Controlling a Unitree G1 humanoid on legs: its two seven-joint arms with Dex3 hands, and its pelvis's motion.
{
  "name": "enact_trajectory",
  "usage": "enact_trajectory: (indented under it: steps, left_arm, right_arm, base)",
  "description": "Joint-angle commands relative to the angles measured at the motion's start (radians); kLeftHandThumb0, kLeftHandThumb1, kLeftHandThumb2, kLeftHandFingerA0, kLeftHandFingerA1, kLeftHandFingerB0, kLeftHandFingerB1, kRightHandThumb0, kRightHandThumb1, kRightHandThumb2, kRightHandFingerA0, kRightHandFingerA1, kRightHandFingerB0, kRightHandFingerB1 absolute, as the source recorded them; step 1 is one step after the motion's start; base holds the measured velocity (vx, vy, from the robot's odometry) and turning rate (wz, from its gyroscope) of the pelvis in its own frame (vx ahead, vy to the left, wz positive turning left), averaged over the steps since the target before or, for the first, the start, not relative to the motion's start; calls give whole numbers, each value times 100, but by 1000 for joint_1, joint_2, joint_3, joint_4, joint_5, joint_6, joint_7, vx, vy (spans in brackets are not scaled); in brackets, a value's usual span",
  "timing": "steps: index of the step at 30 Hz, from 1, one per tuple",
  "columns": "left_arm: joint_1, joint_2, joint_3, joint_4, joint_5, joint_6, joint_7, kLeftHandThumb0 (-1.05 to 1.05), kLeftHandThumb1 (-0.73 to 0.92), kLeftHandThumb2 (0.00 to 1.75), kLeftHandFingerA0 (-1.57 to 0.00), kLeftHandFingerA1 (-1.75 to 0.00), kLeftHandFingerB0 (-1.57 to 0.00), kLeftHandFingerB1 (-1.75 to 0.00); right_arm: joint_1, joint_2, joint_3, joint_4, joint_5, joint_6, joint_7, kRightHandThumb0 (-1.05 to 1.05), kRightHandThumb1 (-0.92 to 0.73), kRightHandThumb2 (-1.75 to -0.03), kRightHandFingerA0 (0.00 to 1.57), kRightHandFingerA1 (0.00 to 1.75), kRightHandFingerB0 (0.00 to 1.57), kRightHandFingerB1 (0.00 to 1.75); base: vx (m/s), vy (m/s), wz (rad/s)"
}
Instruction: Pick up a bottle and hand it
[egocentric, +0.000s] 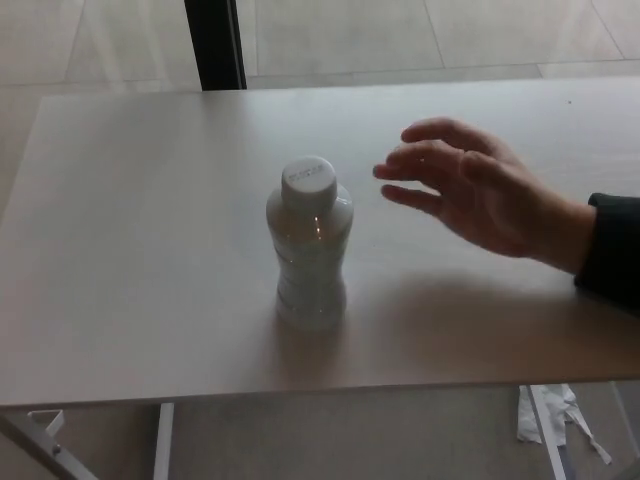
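One bottle (309, 245) stands upright near the table's (120, 250) front edge, untouched, so picking up and handing over both remain. To the bottle's right, one person's hand (470, 190) hovers close, fingers spread, holding nothing. Neither robot hand shows, so their state cannot be told.

The pale worktop (150, 200) carries one white capped bottle (309, 250), standing upright near its front edge, just to the left of a person's hand (470, 190), not touching it.
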Motion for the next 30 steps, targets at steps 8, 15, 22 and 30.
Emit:
enact_trajectory:
  steps: [8, 15, 22, 30]
  left_arm:
    - [-248, -75, -329, -337, 35, 185, 20, -88, 48, 56, -48, -41, -30, -32]
    - [-230, -240, -570, -619, 45, 259, 38, -79, 50, 56, -31, -45, -26, -37]
    - [-237, -312, -678, -689, 77, 293, 61, -83, 53, 57, -30, -47, -26, -37]
    - [-256, -268, -788, -691, 161, 322, 27, -90, 53, 58, -19, -48, -19, -34]
  right_arm:
    - [-3, -11, -5, -5, 32, 9, 16, -86, -56, -57, 37, 72, 20, 54]
    - [-15, -15, 0, -2, 24, 22, 3, -86, -56, -58, 36, 68, 22, 53]
    - [-22, -17, 5, 2, 31, 28, 8, -86, -56, -57, 40, 64, 23, 50]
    - [-24, -19, 4, -30, 24, 61, -20, -86, -55, -57, 44, 64, 27, 52]
  base:
    - [0, 0, 0]
    - [0, 0, 0]
    - [0, 0, 0]
    - [0, 0, 0]
